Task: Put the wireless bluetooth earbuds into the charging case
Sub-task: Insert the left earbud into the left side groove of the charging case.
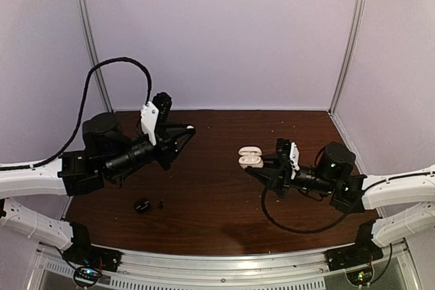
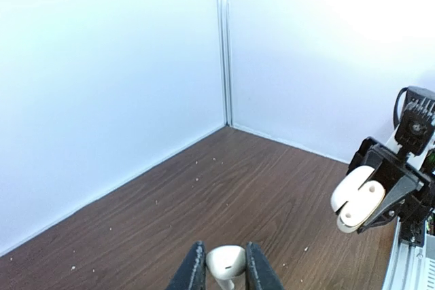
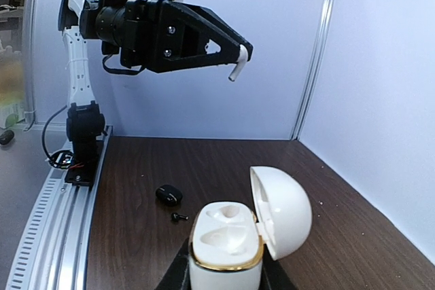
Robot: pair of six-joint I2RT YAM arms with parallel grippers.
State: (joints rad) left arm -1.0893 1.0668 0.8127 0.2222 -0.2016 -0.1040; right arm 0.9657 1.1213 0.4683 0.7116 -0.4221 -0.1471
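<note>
A white earbud (image 2: 225, 261) sits pinched between the fingers of my left gripper (image 2: 225, 252), which is raised above the table's left half; from the right wrist view its stem (image 3: 235, 70) pokes down from the fingertips. My right gripper (image 3: 224, 266) is shut on the white charging case (image 3: 228, 242), held upright with its lid (image 3: 282, 212) swung open and both inner wells empty. From above, the case (image 1: 250, 157) is right of centre, a gap away from the left gripper (image 1: 189, 129). A black earbud (image 1: 161, 203) lies on the table.
A small black case (image 1: 142, 205) lies closed on the wooden table (image 1: 217, 202) near the front left, next to the black earbud (image 3: 179, 217). Pale walls enclose the table at the back and sides. A metal rail (image 1: 224, 269) runs along the near edge.
</note>
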